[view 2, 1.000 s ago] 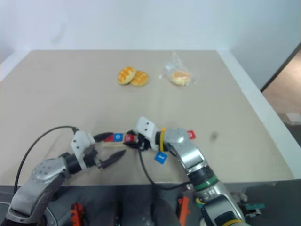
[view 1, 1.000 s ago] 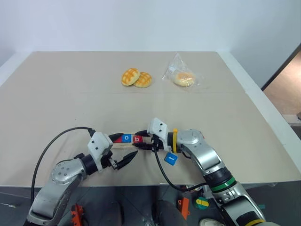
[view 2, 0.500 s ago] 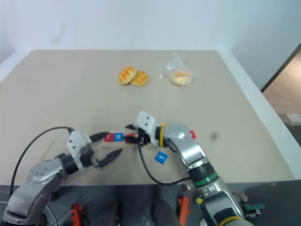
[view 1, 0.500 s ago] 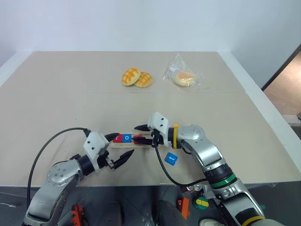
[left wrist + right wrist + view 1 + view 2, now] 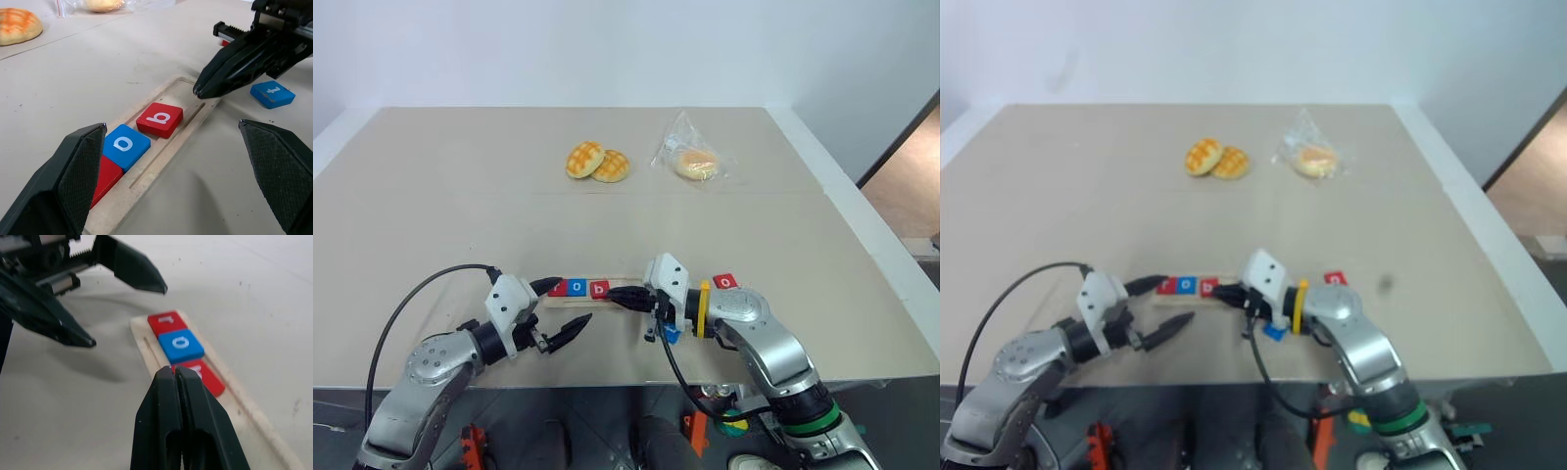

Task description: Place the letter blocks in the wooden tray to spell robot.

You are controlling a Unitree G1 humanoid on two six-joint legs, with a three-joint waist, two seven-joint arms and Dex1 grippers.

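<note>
Wooden tray (image 5: 168, 154) holds three letter blocks (image 5: 159, 119).

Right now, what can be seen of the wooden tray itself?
The wooden tray is a long, narrow strip of pale wood with a shallow recess, a thin groove along one side and a rounded end. It lies flat on the table near the front edge. Three tiles sit in a row in it: a red r tile, a blue o tile and a red b tile. The rest of the recess is bare.
</note>
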